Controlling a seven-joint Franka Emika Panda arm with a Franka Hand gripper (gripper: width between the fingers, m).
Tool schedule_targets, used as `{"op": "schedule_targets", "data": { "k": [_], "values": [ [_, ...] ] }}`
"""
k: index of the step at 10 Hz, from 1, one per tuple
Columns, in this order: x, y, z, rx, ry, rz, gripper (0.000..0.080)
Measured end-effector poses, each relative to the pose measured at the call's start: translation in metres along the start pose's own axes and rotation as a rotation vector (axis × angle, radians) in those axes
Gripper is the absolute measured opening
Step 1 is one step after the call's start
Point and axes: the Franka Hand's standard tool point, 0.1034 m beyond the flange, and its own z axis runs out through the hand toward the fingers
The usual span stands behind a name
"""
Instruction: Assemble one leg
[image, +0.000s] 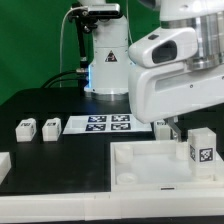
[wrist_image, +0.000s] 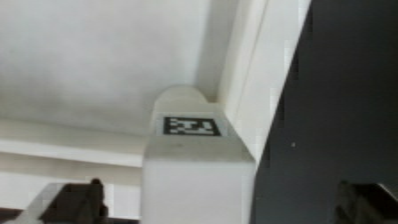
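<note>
A white leg (image: 201, 148) with a marker tag stands upright at the near right corner of the large white tray-like part (image: 140, 172). In the wrist view this leg (wrist_image: 192, 150) runs between my two dark fingers (wrist_image: 80, 203), with a gap on each side. My gripper (wrist_image: 217, 208) is open and touches nothing. In the exterior view the gripper is mostly hidden under the arm's white body, just to the leg's left. Two more legs (image: 25, 128) (image: 50, 127) lie at the exterior view's left, and another (image: 161, 127) lies by the marker board's right end.
The marker board (image: 100, 124) lies at the table's middle, behind the tray-like part. A white part (image: 3, 165) shows at the left edge. The robot's base (image: 105, 60) stands at the back. The table top (image: 60, 160) is black.
</note>
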Motion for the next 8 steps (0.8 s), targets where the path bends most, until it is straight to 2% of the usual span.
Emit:
{"op": "schedule_targets", "data": {
  "k": [1, 3, 6, 7, 8],
  "values": [
    [-0.002, 0.000, 0.005, 0.008, -0.030, 0.003, 0.0648],
    [-0.005, 0.000, 0.014, 0.000, 0.008, 0.004, 0.0648],
    [-0.004, 0.000, 0.015, -0.003, 0.023, 0.003, 0.0637],
    [-0.004, 0.000, 0.015, -0.002, 0.023, 0.015, 0.0469],
    [-0.003, 0.002, 0.015, -0.005, 0.025, 0.035, 0.0469]
  ]
}}
